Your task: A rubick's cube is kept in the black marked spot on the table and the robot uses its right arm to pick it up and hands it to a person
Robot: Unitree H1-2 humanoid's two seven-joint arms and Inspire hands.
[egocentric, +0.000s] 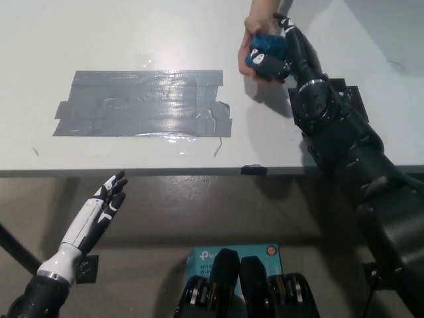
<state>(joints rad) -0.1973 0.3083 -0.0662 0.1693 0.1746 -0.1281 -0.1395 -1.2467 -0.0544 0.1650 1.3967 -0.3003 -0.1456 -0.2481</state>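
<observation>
The one rubick's cube (266, 53) is showing as a small blocky shape with mostly blue faces, its details too blurred to read. It is sitting above the surface (132, 33), beyond the far right end of the grey tape patch (142, 104), caught between two hands. The black right hand (286, 52) is grasping it from the right, its dark, hard-shelled fingers wrapping the cube's side. A person's hand (260, 30) is closing over the cube from the far side and left, touching it. The black hand is loosening.

The surface is lying flat, pale grey-white and smooth, with a straight dark front edge. The tape patch is spreading across it as one broad rectangle built of overlapping glossy strips, wrinkled and catching glare, with ragged ends on both sides. To the right of the patch, one black marked spot (351, 93) is peeking out, largely covered by the bulky, matte black right arm (358, 159).

The white left hand (103, 205) is hanging below the front edge of the surface, under the left end of the tape patch, holding nothing with its fingers spread. The floor (199, 212) beneath is showing as dull brown-grey.
</observation>
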